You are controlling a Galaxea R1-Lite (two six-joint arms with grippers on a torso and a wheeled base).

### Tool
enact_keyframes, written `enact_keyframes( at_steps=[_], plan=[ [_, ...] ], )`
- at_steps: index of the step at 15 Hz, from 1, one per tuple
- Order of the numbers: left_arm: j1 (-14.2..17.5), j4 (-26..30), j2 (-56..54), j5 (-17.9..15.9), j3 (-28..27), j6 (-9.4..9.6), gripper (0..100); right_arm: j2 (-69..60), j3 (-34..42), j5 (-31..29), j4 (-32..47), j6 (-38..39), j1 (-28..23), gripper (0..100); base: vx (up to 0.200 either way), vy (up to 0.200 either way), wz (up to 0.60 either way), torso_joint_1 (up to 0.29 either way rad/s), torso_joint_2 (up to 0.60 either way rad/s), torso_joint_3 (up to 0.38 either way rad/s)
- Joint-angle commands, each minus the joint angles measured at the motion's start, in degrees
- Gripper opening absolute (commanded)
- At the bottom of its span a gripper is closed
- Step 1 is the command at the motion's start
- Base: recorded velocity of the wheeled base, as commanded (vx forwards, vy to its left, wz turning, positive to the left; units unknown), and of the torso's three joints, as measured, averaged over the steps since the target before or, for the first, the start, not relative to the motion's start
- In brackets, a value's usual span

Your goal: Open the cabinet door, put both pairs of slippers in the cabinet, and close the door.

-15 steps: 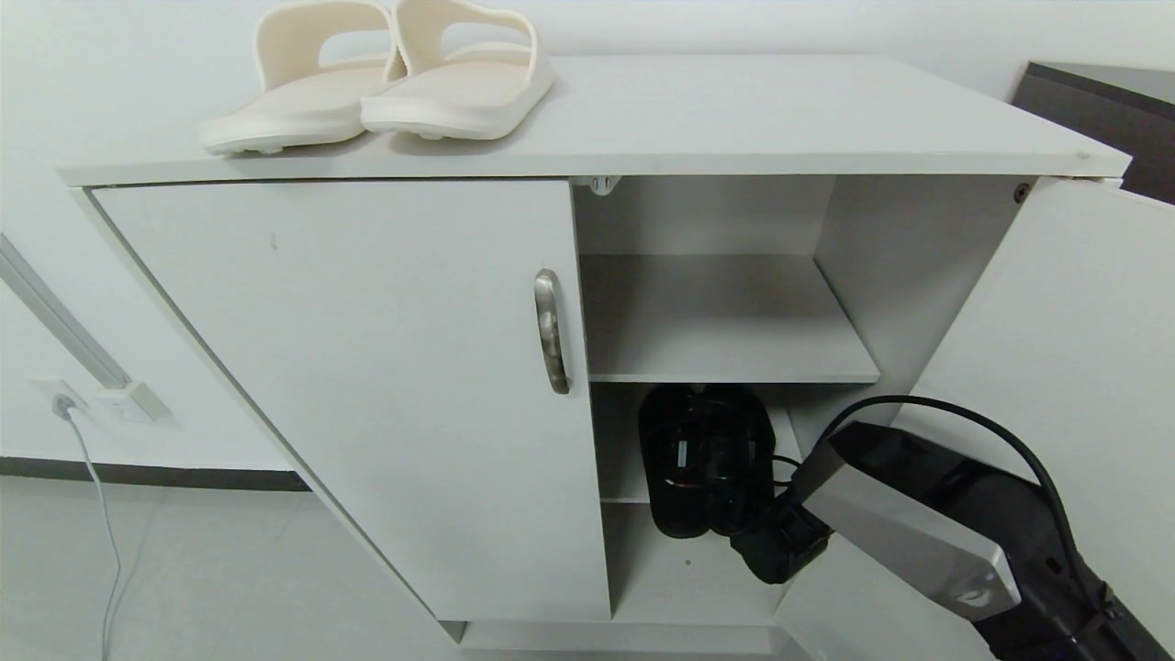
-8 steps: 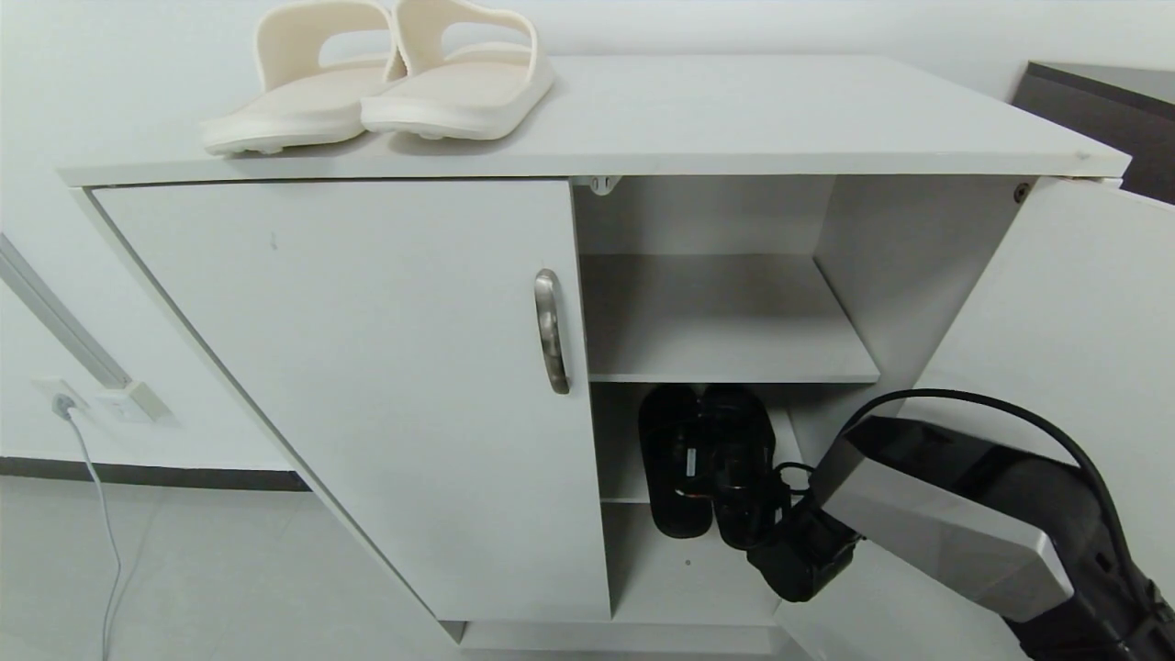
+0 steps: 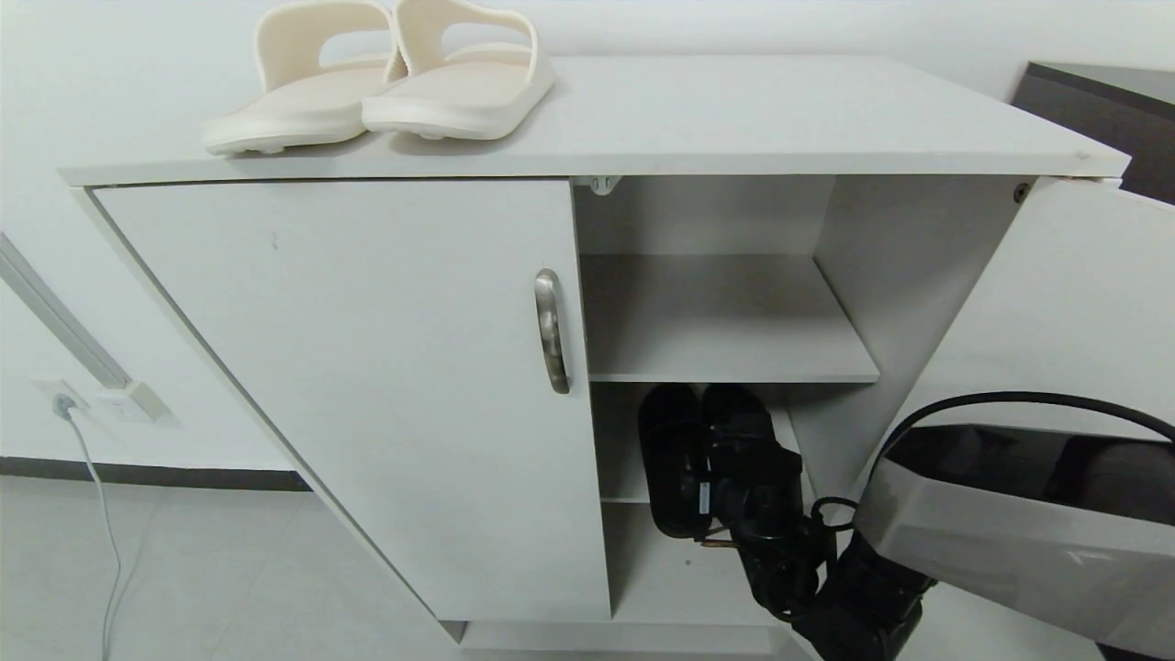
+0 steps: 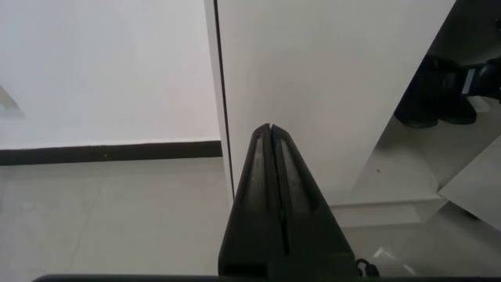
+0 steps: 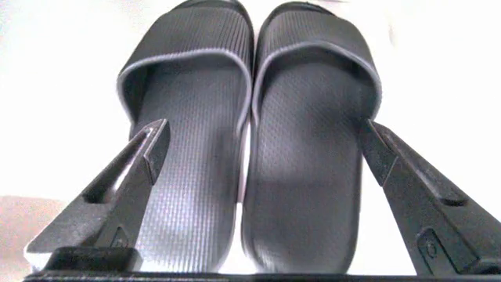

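Observation:
A pair of cream slippers (image 3: 376, 83) rests on top of the white cabinet (image 3: 780, 110), at its left end. The left door (image 3: 367, 367) is closed; the right door (image 3: 1056, 303) stands swung wide. Side by side on a lower shelf lie the black slippers (image 3: 672, 459) (image 5: 250, 157). My right gripper (image 3: 755, 514) (image 5: 262, 133) is open just in front of them, one finger (image 5: 117, 196) to each side, with no contact visible. Low in front of the cabinet's left part, my left gripper (image 4: 270, 129) is shut on nothing.
A bare upper shelf (image 3: 725, 321) sits above the black slippers. The closed door carries a metal handle (image 3: 551, 330). A wall socket with a cable (image 3: 64, 404) is at the left, dark furniture (image 3: 1102, 110) at the far right. Grey floor (image 4: 109, 211) spreads before the cabinet.
My right arm has moved sideways in the cabinet opening. The black slippers, earlier partly covered by the gripper, still lie partly covered on the shelf.

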Motion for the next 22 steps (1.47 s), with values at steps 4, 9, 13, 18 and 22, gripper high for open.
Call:
enact_keyframes(
  at_steps=[4, 9, 13, 18, 22],
  plan=[
    [0.0, 0.0, 0.1, 0.0, 0.0, -0.01, 0, -5.2, 10.8, 0.0, -5.5, 0.5, 3.4, 100, 0.0, 0.0, 0.0, 0.0, 0.0, 0.0],
    [0.0, 0.0, 0.1, 0.0, 0.0, -0.01, 0, -4.7, 10.9, 0.0, -5.6, 0.9, 3.4, 100, 0.0, 0.0, 0.0, 0.0, 0.0, 0.0],
    [0.0, 0.0, 0.1, 0.0, 0.0, -0.01, 0, -4.7, 10.9, 0.0, -5.8, 0.9, 3.4, 100, -0.15, 0.0, 0.0, 0.005, 0.0, 0.002],
    [0.0, 0.0, 0.1, 0.0, 0.0, -0.09, 0, -4.6, 10.7, 0.0, -5.7, 1.2, 3.4, 100, -0.2, 0.0, 0.0, 0.0, 0.0, 0.004],
    [0.0, 0.0, 0.1, 0.0, 0.0, -0.18, 0, -4.1, 10.7, 0.0, -5.8, 1.2, 3.4, 100, 0.0, 0.0, 0.0, 0.0, 0.0, 0.0]
  ],
)
